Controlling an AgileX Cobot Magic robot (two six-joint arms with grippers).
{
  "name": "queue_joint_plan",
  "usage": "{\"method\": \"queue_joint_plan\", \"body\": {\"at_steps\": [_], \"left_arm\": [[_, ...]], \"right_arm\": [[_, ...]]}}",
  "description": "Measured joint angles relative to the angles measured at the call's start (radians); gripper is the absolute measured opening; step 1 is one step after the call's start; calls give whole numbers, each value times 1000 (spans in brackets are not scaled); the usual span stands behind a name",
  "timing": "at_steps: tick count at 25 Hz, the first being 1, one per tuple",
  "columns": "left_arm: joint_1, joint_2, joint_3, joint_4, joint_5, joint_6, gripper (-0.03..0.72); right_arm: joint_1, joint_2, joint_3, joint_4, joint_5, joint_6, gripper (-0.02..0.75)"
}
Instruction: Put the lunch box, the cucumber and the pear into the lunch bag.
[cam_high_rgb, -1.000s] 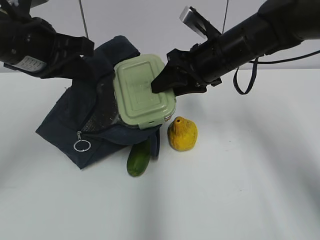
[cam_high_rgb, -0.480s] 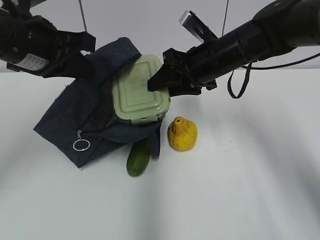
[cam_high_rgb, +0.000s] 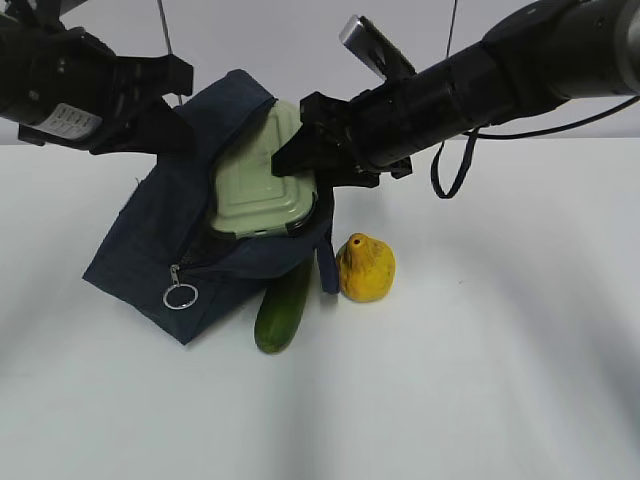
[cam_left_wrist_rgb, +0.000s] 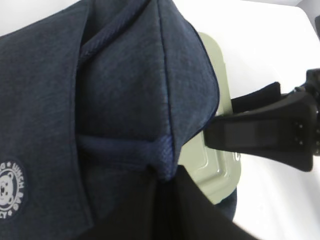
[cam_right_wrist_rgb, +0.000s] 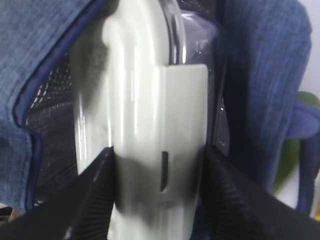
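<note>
The clear glass lunch box with the pale green lid (cam_high_rgb: 262, 183) sits halfway inside the mouth of the dark navy cloth lunch bag (cam_high_rgb: 165, 250), tipped up on one side. The right claw (cam_high_rgb: 297, 160) pinches the box's outer end, one finger on each side.

To do this step well, the box should probably go in slowly and flat, so its corner does not catch the cloth.

The left claw (cam_high_rgb: 165, 105) is by the bag's top edge and seems to hold it, but I cannot tell.

The smooth dark green cucumber (cam_high_rgb: 282, 305) and the squat yellow pear (cam_high_rgb: 365, 267) wait on the white bench (cam_high_rgb: 480, 380), just beside the bag.
</note>
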Motion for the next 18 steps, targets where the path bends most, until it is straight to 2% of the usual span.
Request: {"method": "queue_joint_plan", "body": {"at_steps": [10, 18], "left_arm": [[0, 0, 0, -40, -3, 12, 3], [0, 0, 0, -53, 3, 40, 3]], "right_arm": [[85, 1, 0, 32, -84, -19, 382], [115, 6, 0, 23, -55, -34, 382]]}}
